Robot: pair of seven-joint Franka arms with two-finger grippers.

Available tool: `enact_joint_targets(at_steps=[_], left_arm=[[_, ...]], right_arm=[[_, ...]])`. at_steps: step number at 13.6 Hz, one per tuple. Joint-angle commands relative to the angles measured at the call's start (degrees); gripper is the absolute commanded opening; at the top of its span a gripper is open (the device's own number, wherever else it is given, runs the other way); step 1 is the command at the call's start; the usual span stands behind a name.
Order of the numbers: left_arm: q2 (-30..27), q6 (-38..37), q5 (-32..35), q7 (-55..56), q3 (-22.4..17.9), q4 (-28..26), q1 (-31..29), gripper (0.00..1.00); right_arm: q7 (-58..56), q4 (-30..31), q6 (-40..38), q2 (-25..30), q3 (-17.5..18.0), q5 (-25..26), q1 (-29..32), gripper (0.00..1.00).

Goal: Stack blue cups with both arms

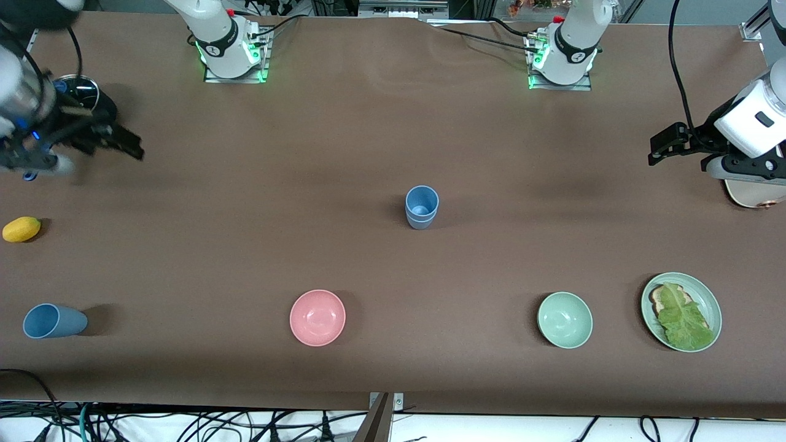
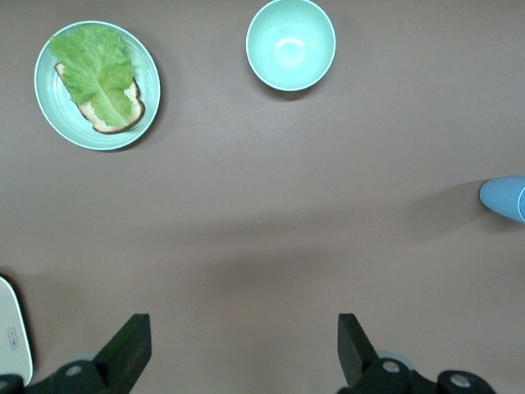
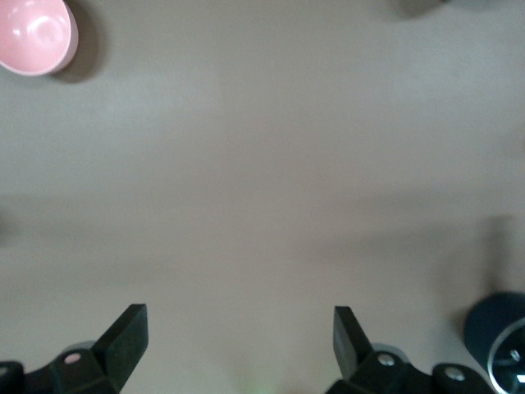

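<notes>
Two blue cups [image 1: 422, 207] stand nested and upright in the middle of the table; the stack's edge shows in the left wrist view [image 2: 504, 198]. A third blue cup [image 1: 54, 321] lies on its side near the front camera at the right arm's end. My right gripper [image 1: 126, 145] is open and empty, in the air over bare cloth at the right arm's end; its fingers [image 3: 127, 332] stand wide apart. My left gripper [image 1: 658, 145] is open and empty over bare cloth at the left arm's end, its fingers [image 2: 131, 349] wide apart.
A pink bowl [image 1: 317, 317] and a pale green bowl [image 1: 565, 320] sit near the front camera. A green plate [image 1: 711, 301] holds bread and lettuce. A yellow fruit [image 1: 21, 229] lies at the right arm's end. A dark round container [image 1: 83, 92] is beside the right gripper.
</notes>
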State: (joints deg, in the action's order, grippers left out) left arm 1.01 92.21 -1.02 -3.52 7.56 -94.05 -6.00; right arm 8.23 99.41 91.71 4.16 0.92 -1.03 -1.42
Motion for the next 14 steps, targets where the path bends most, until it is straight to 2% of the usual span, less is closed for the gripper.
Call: enact_joint_targets(at_steps=[1,9,12,14], left_arm=[[-0.9,-0.3,-0.8,-1.1,0.0,-0.3,0.1,1.00],[-0.9,-0.4,-0.8,-1.0,0.1,-0.3,0.1,1.00],[-0.9,-0.4,-0.8,-1.0,0.1,-0.3,0.1,1.00],[-0.9,-0.4,-0.8,-1.0,0.1,-0.3,0.1,1.00]], right_arm=[[-0.8,1.8,-0.3,3.9,2.5,0.7,2.9,1.00],[-0.1,0.2,0.6,1.9,2.5,0.4,3.4,1.00],[-0.6,-5.0,-0.2,-1.9,2.3,0.4,3.0,1.00],[-0.6,-5.5,-0.1,-2.6,2.3,0.5,3.0,1.00]])
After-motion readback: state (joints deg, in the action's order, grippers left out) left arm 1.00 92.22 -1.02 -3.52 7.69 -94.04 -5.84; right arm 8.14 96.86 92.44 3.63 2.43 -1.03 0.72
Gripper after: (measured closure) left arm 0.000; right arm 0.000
